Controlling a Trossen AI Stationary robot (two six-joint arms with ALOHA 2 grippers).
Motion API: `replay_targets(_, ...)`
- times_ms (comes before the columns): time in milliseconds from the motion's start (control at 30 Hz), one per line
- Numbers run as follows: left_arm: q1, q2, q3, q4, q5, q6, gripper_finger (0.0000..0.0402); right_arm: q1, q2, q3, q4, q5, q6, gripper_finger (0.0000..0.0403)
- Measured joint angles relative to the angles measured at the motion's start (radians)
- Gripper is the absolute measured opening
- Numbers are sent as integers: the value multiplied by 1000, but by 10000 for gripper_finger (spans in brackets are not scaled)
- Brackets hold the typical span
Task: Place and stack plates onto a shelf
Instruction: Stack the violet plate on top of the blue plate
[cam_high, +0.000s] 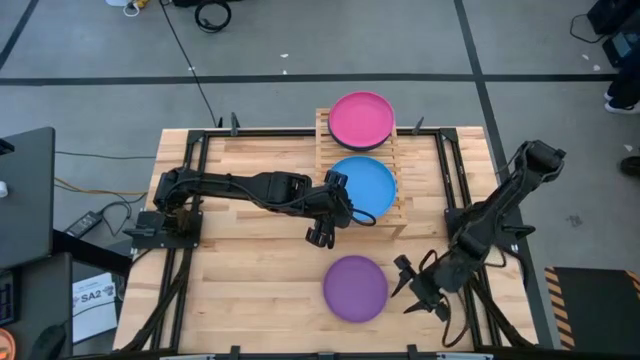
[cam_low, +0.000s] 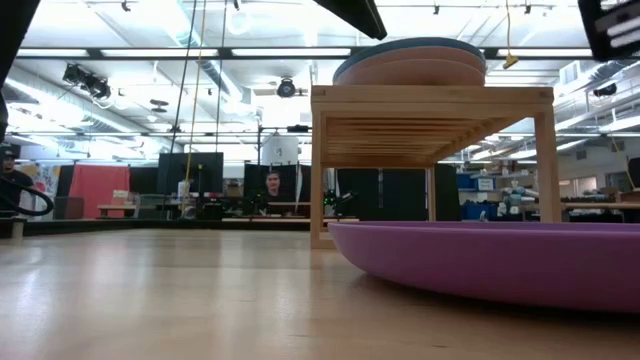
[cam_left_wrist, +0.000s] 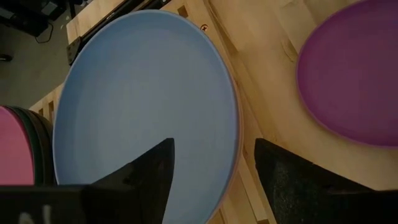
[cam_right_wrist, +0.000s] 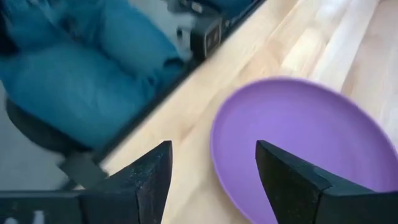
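My two arms are matt black, jointed, with black cables looping along them. My left gripper (cam_high: 322, 232) and right gripper (cam_high: 415, 290) each carry two dark, wedge-shaped fingers (cam_left_wrist: 149, 171).

purple plate (cam_low: 520, 262): right side cut off in low view | pink plate (cam_left_wrist: 15, 149): only a sliver at left wrist frame edge | stack under blue plate (cam_low: 410, 68): colours unclear | background person (cam_right_wrist: 81, 62): blurred
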Motion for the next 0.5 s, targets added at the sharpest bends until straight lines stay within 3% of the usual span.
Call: replay_targets(500, 0, 0, 0, 3, 0, -40, 228, -8, 309, 0, 35, 96, -224, 209)
